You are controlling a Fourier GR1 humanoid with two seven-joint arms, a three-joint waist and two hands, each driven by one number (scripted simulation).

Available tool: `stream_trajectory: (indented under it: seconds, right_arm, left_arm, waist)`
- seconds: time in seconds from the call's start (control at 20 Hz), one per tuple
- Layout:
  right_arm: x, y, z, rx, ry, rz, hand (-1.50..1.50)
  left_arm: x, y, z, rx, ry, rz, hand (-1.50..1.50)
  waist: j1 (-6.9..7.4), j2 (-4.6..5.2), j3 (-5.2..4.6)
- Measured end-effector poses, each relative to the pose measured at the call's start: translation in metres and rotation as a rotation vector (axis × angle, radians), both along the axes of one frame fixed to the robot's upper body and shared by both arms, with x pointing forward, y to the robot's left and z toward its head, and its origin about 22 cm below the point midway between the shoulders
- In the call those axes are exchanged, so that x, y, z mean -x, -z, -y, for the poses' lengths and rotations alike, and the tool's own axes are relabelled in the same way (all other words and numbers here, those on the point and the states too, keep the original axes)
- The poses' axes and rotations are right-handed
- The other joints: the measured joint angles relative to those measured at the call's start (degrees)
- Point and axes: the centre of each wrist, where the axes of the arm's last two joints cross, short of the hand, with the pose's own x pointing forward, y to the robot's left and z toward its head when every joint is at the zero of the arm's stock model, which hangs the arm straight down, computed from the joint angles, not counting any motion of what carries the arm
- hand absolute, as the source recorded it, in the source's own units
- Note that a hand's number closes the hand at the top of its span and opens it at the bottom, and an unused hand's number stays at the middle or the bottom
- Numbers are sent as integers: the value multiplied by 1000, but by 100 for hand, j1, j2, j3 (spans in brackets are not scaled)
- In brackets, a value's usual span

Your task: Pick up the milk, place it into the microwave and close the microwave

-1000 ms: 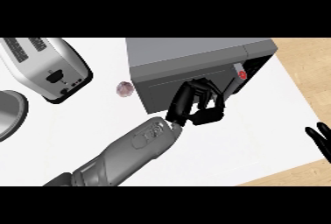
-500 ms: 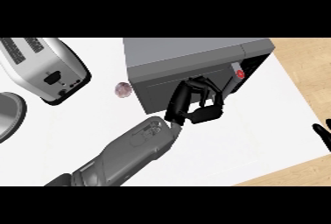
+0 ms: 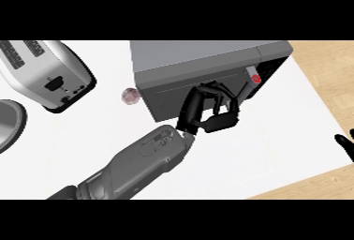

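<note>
At far left a toaster (image 3: 48,75) lies on the white counter (image 3: 276,140), a small pinkish object (image 3: 129,95) just right of it. Against the microwave (image 3: 200,63) front, the left hand (image 3: 211,112) has curled fingers; what it holds I cannot tell. Milk is hidden. The right hand (image 3: 346,144) shows at the right edge.

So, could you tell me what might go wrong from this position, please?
The left hand is curled against the microwave front, and the milk is not visible, so whether it sits fully inside cannot be confirmed. A sideways swing of the forearm might knock the small pinkish object beside the microwave.
</note>
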Motion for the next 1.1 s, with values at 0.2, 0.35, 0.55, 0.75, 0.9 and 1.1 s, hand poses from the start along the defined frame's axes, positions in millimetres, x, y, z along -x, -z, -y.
stream_trajectory:
  seconds: [0.2, 0.35, 0.55, 0.75, 0.9, 1.1]
  right_arm:
    - [0, -3, -2, -1, -33, 4, -150]
    - [-1, -6, -3, -2, -52, 11, -150]
    - [0, -11, -5, 3, -80, 17, -150]
    - [0, -14, -5, 9, -97, 19, -150]
    - [0, -16, -5, 10, -107, 20, -150]
    - [1, -19, -5, 16, -117, 20, -150]
  left_arm:
    - [0, 1, 0, 11, -15, 17, 150]
    - [1, 1, 0, 21, -23, 28, 150]
    - [1, 3, 0, 30, -33, 46, 150]
    - [1, 4, 0, 37, -47, 59, 150]
    - [1, 4, 0, 47, -57, 65, 150]
    - [1, 5, -1, 53, -70, 74, 150]
  waist:
    - [-23, 16, 1]
    - [-39, 28, -1]
    - [-63, 40, -2]
    - [-96, 46, 0]
    - [-117, 56, 1]
    - [-145, 58, 3]
